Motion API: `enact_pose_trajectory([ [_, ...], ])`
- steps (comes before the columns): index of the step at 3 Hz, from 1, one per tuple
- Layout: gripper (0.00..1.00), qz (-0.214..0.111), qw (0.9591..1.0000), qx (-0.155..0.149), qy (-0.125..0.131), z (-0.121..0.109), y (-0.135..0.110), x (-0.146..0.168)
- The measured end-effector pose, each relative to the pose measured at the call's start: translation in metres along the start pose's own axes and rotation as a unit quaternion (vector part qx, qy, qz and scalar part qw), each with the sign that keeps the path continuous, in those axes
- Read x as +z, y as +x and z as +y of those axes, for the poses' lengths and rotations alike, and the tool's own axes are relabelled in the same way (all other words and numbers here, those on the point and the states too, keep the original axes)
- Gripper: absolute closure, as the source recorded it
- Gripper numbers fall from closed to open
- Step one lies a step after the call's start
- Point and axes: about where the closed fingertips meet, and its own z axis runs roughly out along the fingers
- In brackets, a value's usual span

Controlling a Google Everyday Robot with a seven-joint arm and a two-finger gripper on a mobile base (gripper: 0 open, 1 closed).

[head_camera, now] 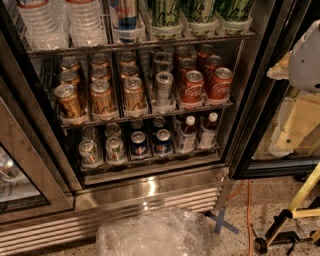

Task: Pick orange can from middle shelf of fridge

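Observation:
The fridge (150,192) stands open in front of me. Its middle shelf (145,116) is a dark wire rack split into lanes. Three lanes on the left hold orange cans; the front ones are at the left (68,101), middle (102,97) and right (134,94), all upright. A slim silver can (163,87) stands beside them, then red Coca-Cola cans (192,88). My gripper (292,127) is at the far right, in front of the glass door and well away from the shelf, below my grey arm housing (305,52).
The upper rack holds water bottles (45,22) and green cans (167,15); the lower rack holds blue cans (139,143) and small bottles (187,134). A black door frame (250,100) borders the shelves on the right. A clear plastic bag (150,235), a yellow stand (295,210) and an orange cable (248,215) are on the floor.

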Motion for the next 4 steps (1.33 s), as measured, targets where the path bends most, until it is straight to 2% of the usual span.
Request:
enact_pose_trajectory([
  [1,0.0,0.0,1.0,0.0,0.0,0.0,0.0,0.0],
  [2,0.0,-0.024,0.9996,-0.011,-0.013,0.005,-0.021,0.015],
  [3,0.0,-0.095,0.994,-0.011,-0.053,0.019,-0.066,0.056],
  [4,0.0,-0.185,0.9789,0.007,-0.086,0.037,-0.128,0.086],
])
